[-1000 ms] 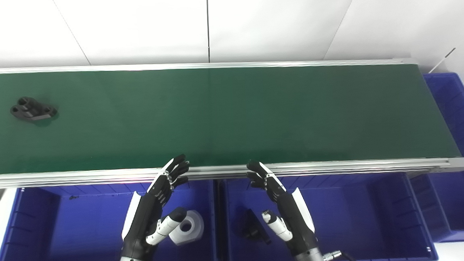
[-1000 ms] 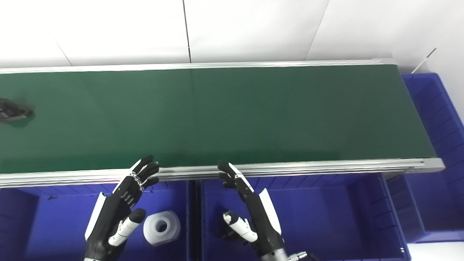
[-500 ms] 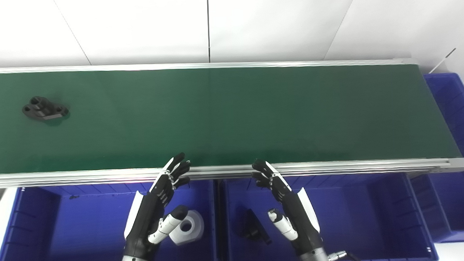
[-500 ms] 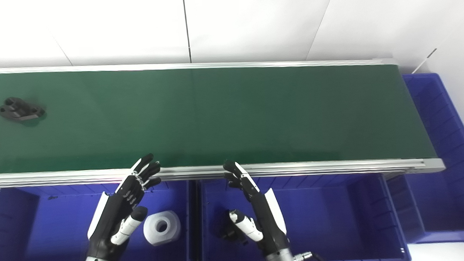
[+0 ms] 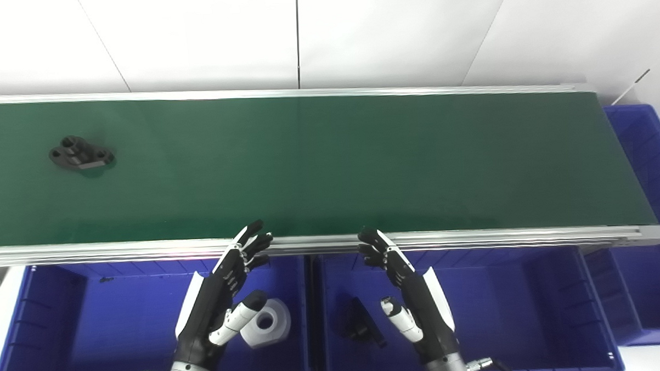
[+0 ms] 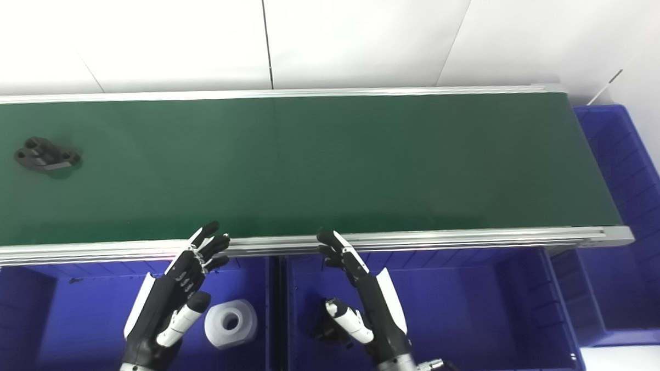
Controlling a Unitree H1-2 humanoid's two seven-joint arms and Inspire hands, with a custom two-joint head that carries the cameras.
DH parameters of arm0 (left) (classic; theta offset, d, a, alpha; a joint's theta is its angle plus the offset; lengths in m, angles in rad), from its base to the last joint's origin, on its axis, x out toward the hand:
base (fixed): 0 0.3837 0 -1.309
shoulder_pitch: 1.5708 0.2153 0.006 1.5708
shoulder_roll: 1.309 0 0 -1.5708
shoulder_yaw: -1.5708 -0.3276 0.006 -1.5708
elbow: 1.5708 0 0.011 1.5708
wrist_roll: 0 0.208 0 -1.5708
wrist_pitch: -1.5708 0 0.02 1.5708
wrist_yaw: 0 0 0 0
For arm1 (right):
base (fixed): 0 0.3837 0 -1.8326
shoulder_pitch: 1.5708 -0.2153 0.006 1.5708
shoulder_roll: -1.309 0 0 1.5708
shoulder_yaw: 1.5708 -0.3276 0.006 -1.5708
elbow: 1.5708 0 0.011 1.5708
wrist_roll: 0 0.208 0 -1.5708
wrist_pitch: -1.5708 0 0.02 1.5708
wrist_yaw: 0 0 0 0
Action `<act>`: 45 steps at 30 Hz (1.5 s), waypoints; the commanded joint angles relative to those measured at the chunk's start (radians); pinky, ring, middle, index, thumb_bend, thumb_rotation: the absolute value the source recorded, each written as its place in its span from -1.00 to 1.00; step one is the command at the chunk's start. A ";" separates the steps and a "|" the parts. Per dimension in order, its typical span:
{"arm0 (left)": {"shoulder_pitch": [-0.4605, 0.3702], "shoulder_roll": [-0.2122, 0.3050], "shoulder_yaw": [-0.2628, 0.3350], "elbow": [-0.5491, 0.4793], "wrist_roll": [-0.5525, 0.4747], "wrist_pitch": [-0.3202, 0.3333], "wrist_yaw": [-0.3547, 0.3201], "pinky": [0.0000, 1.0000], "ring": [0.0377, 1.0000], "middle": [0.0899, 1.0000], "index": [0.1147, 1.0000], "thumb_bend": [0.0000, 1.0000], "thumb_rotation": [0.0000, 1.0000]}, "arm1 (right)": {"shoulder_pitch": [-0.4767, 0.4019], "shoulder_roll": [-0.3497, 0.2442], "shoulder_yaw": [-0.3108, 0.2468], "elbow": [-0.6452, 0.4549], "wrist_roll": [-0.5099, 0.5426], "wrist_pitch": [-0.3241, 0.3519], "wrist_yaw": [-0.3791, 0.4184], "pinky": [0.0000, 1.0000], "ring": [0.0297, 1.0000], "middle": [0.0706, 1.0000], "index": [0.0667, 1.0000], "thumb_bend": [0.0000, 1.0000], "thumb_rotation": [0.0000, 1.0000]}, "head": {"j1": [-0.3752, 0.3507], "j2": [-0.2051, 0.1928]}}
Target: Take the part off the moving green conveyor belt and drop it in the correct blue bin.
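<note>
A black part (image 5: pixel 81 153) with round holes lies on the green conveyor belt (image 5: pixel 329 158) at the far left. My left hand (image 5: pixel 218 299) is open and empty, held over the left blue bin (image 5: pixel 93 325), its fingertips at the belt's near rail. My right hand (image 5: pixel 411 298) is open and empty over the middle blue bin (image 5: pixel 504 311), fingertips also at the rail. Both hands are far from the black part.
A white ring-shaped part (image 5: pixel 266 323) lies in the left bin. A black part (image 5: pixel 361 324) lies in the middle bin beside my right hand. A third blue bin (image 5: pixel 650 158) stands at the belt's right end. An aluminium rail (image 5: pixel 474 238) edges the belt.
The black part has travelled to the right along the belt. My right hand has shifted slightly right. My left hand has barely moved.
</note>
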 commanded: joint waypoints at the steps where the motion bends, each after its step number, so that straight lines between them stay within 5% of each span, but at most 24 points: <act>1: -0.008 0.001 -0.007 -0.027 0.000 -0.020 -0.004 0.69 0.77 0.72 0.83 0.46 0.52 | 0.002 0.006 0.000 -0.040 0.012 -0.012 0.010 0.59 0.67 0.75 0.79 0.78 1.00 | -0.005 0.005; 17: -0.036 -0.007 -0.006 0.020 0.013 -0.088 0.004 0.66 0.76 0.70 0.87 0.48 0.56 | -0.006 0.010 0.004 -0.024 0.004 -0.014 0.016 0.53 0.67 0.73 0.76 0.78 0.99 | -0.012 -0.006; 45: -0.022 -0.013 -0.021 0.029 0.000 -0.089 0.000 0.64 0.74 0.67 0.88 0.47 0.52 | -0.013 0.004 0.002 0.000 0.018 -0.048 0.022 0.42 0.55 0.64 0.70 0.76 0.96 | 0.001 -0.017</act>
